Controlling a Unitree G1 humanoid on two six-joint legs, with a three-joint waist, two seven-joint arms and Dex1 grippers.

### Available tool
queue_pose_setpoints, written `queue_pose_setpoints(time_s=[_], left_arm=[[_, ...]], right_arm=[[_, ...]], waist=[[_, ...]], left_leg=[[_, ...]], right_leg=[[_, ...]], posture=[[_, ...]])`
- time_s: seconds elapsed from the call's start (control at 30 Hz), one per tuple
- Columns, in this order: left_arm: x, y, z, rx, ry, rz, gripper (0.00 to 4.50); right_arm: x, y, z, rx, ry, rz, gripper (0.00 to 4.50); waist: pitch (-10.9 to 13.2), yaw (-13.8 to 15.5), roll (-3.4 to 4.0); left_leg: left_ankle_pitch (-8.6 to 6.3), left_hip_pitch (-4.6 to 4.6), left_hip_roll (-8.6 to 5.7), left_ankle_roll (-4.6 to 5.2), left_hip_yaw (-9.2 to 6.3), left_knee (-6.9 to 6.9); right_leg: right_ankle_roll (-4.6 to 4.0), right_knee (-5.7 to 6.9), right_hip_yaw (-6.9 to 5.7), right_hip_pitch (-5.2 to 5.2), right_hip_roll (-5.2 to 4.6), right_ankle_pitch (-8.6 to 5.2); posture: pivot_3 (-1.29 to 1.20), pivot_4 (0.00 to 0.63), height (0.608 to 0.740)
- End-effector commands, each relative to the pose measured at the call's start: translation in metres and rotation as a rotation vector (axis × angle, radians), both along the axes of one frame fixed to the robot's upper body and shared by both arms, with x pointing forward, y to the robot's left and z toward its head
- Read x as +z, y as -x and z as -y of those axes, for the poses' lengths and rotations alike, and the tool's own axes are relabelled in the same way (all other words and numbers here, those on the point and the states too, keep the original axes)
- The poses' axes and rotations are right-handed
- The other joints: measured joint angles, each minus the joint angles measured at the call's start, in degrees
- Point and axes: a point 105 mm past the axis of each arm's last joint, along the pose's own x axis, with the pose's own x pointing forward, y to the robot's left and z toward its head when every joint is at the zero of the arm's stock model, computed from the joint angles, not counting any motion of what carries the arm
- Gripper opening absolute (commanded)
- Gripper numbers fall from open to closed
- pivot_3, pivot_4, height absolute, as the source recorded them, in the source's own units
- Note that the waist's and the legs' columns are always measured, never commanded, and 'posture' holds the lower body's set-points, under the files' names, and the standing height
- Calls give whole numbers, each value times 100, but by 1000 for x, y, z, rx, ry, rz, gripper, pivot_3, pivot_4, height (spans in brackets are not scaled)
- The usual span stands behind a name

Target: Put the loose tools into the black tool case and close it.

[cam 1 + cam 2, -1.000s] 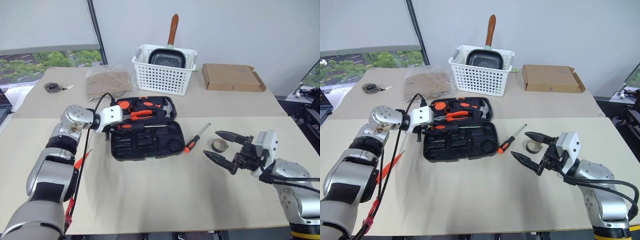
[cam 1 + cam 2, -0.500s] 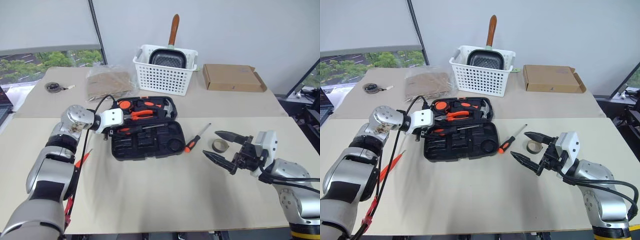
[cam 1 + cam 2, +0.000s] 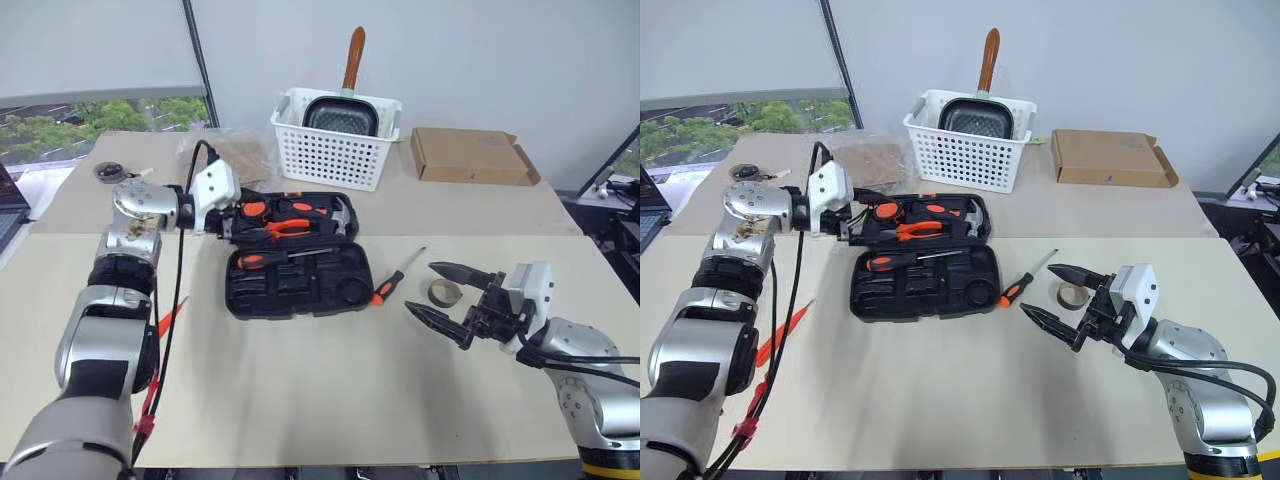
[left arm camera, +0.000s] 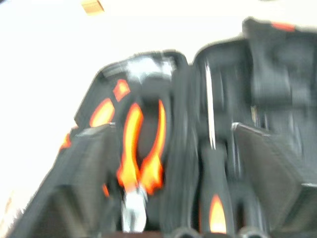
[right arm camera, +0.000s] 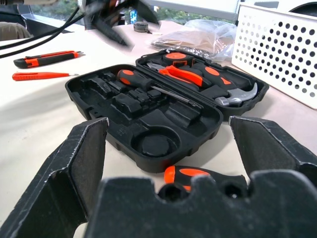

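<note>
The black tool case [image 3: 295, 260] is lying open in the middle of the counter [image 3: 320, 400], lid half on the far side. One screwdriver [image 3: 262, 258] is sitting in the near half of the case; pliers and a hammer are sitting in the lid.

The left gripper [image 3: 847, 226] is hovering above the far left corner of the case, pointing right. The left wrist view is blurred, but its jaws are standing apart with nothing between them.

The right gripper [image 3: 450, 295] is hanging above the counter at the right, jaws spread wide and empty.

A second screwdriver [image 3: 396, 276] is lying just right of the case, between the case and the right gripper. The tape ring [image 3: 442, 292] is lying beside it, further right.

The utility knife [image 5: 43, 59] and the thin pointed tool [image 5: 42, 76] are lying on the counter left of the case, well apart from it.

At the far side: a white basket [image 3: 333, 150] holding a pan [image 3: 343, 112], and a cardboard box [image 3: 470, 155] to its right.
</note>
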Motion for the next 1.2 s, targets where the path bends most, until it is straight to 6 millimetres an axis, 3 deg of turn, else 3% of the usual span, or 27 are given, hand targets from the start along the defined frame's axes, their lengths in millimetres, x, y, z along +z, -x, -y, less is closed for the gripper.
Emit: queue_pose_setpoints(time_s=[0.03, 0.23, 0.4, 0.67, 0.77, 0.97, 1.03, 1.1, 1.2], left_arm=[[-19, -1, 13, 63, 52, -44, 2113], [-62, -5, 23, 176, 36, -131, 57], [-104, -5, 22, 253, -82, -219, 57], [-139, 9, 24, 256, -156, -349, 57], [-129, 2, 23, 288, -102, -306, 57], [-59, 2, 28, 213, 159, -118, 57], [-31, 12, 26, 159, 263, -62, 57], [-15, 23, 23, 113, 306, -45, 57], [7, 67, 19, -65, 310, -86, 57]], right_arm=[[9, 3, -3, 11, 2, 54, 4500], [8, 4, -2, 15, 6, 47, 4500], [8, 4, -2, 15, 11, 46, 4500], [6, 5, -3, 6, 15, 40, 4500], [2, 0, 1, -48, 24, 14, 4500], [-5, -26, 6, -250, 12, -57, 4500], [-13, -37, 3, -324, 8, -116, 4500], [-19, -45, -1, -372, 8, -153, 4500], [-27, -65, -6, -500, -28, -268, 4500]], waist=[[0, -10, 0], [2, -11, -3], [-2, -7, 2], [-45, -4, 45], [-58, -6, 56], [-55, -26, 50], [-52, -27, 44], [-49, -24, 40], [-50, -43, 41]], left_leg=[[-1, 1, 0, 2, 0, 0], [5, 0, 3, -6, -5, 2], [6, 18, 4, -9, -8, 1], [-2, 65, 5, -13, -16, 1], [-7, 69, 4, -17, -16, 0], [-1, 52, 4, -8, -16, 0], [5, 16, 4, -7, -13, 1], [16, -10, 4, -21, -12, 2], [41, -18, 3, -63, -10, 1]], right_leg=[[3, -2, 1, 1, 0, 2], [3, 9, -1, -6, 8, 3], [3, 15, 2, 5, 8, 3], [3, 13, 0, 55, -18, 2], [4, 13, 1, 59, -20, 2], [4, 14, 0, 41, -23, 2], [1, 21, 4, 1, -22, 4], [-5, 29, 3, -25, -18, 6], [-52, 45, -1, -37, -15, 26]], posture=[[0, 150, 700], [0, 150, 700], [0, 150, 700], [0, 150, 700], [0, 150, 700], [0, 150, 700], [0, 150, 700], [0, 150, 700], [0, 150, 700]])
